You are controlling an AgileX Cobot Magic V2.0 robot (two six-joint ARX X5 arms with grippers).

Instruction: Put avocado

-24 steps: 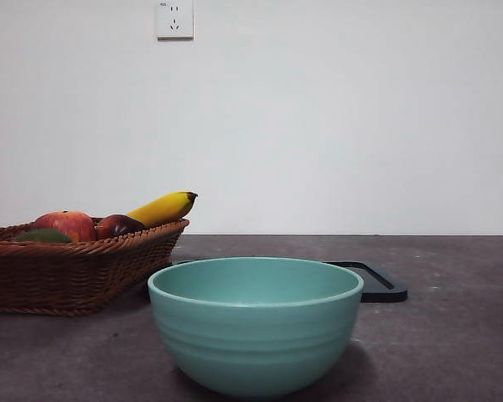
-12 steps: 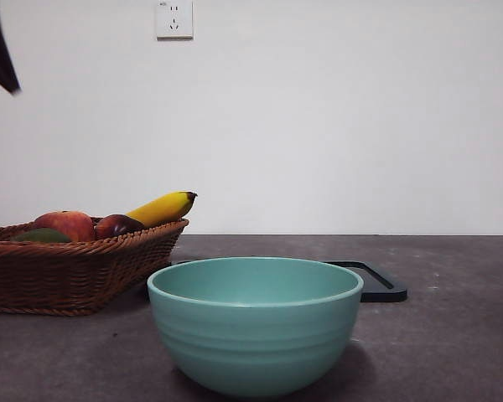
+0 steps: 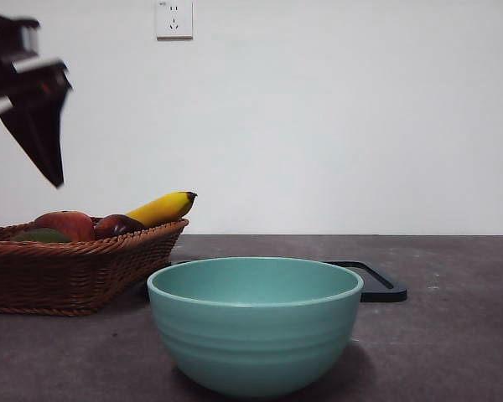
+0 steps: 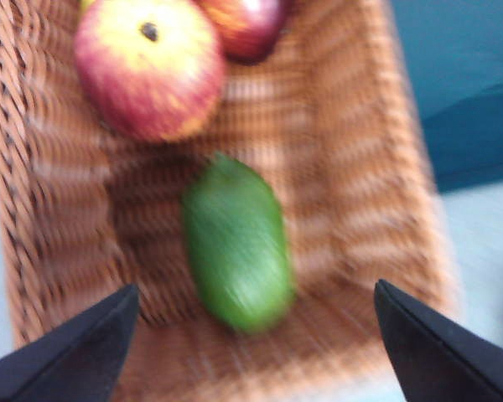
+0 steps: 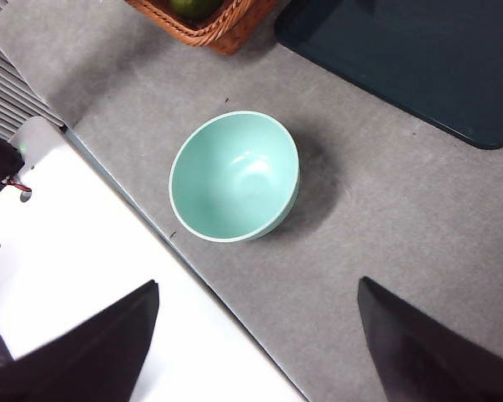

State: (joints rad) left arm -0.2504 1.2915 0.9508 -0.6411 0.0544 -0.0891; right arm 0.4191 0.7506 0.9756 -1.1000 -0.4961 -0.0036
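Observation:
The avocado (image 4: 235,247), green and oval, lies on the floor of the wicker basket (image 4: 17,209), blurred in the left wrist view. My left gripper (image 4: 256,289) hangs open above it, one jaw to each side, touching nothing. In the front view only a sliver of the avocado (image 3: 40,236) shows over the rim of the basket (image 3: 67,276), with the left gripper (image 3: 21,186) dark at the top left above it. My right gripper (image 5: 257,283) is open and empty, high over the table near the teal bowl (image 5: 235,176).
In the basket also lie a red apple (image 3: 67,224), a dark red plum-like fruit (image 3: 117,224) and a banana (image 3: 163,207). The teal bowl (image 3: 256,335) stands in front, right of the basket. A black tray (image 3: 381,285) lies behind the bowl.
A dark arm has come down from the top left corner of the front view and now hangs above the basket. The fruit, bowl and tray have not moved.

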